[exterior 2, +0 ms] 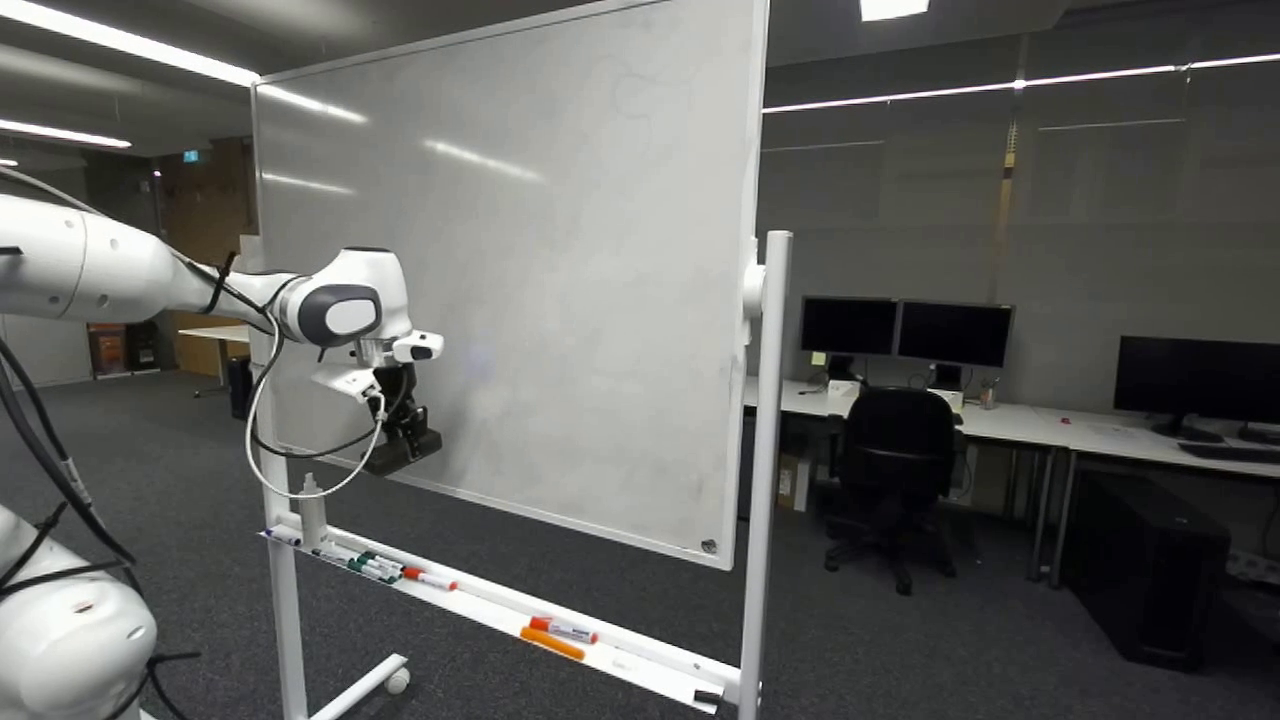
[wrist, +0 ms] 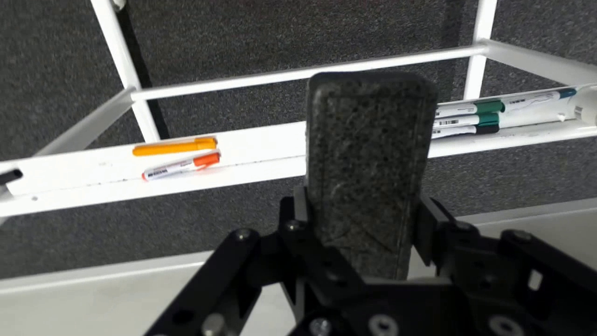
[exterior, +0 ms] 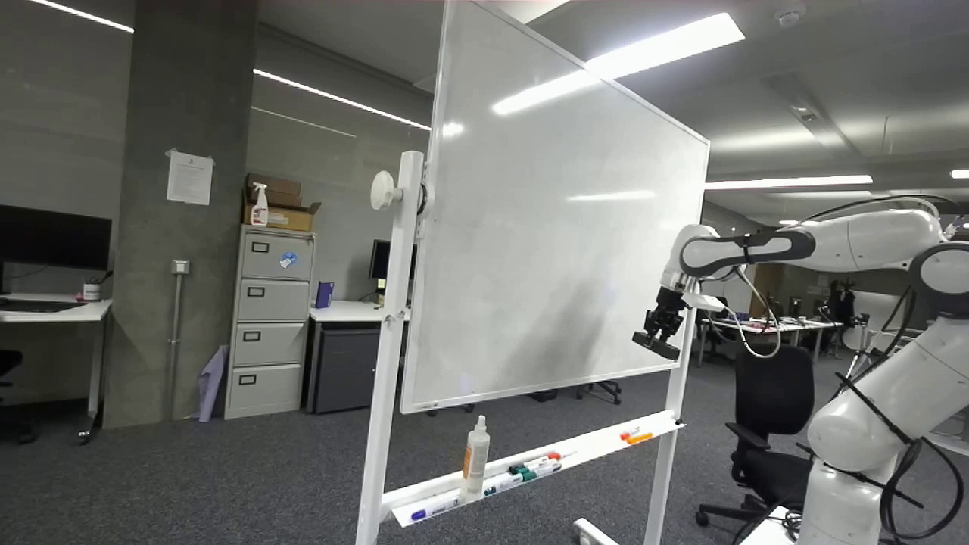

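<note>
My gripper is shut on a dark grey, speckled block like a whiteboard eraser, its two fingers against the block's long sides. The block juts forward from the fingers in the wrist view. In both exterior views the gripper points down with the eraser below its fingers. It is near the lower part of a large whiteboard, above the tray's height. I cannot tell whether the eraser touches the board. Faint grey smudges show on the board.
A white tray runs under the board. It bears a spray bottle, an orange marker, a red-capped marker and green-capped markers. White stand posts flank the board. A black chair stands near the arm.
</note>
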You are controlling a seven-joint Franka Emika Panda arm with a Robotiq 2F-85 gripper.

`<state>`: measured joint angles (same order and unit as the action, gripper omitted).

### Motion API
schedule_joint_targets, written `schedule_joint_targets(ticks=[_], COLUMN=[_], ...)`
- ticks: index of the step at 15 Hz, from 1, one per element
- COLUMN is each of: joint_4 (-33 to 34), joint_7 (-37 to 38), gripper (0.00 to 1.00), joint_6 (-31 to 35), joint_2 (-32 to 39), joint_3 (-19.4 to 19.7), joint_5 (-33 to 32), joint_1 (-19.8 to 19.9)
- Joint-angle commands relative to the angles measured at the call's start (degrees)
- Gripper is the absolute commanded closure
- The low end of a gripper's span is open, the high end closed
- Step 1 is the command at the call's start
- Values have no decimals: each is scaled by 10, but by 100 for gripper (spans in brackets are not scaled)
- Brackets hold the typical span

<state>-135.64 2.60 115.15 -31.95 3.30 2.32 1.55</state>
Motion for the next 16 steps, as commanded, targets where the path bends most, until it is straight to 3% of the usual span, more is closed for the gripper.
schedule_joint_targets(ticks=[1, 6, 7, 8, 13, 14, 16], joint_4=[-41, -56, -57, -57, -57, -57, -40], joint_7=[59, 115, 90, 90, 91, 91, 141], gripper=[70, 70, 70, 45, 45, 70, 70], joint_6=[18, 6, -2, -2, -2, -2, -4], joint_2=[-2, 48, 30, 38, 39, 39, 67], joint_3=[11, 33, 24, 25, 21, 21, 24], joint_5=[26, 89, 62, 64, 64, 64, 96], joint_1=[32, 56, 56, 58, 57, 57, 61])
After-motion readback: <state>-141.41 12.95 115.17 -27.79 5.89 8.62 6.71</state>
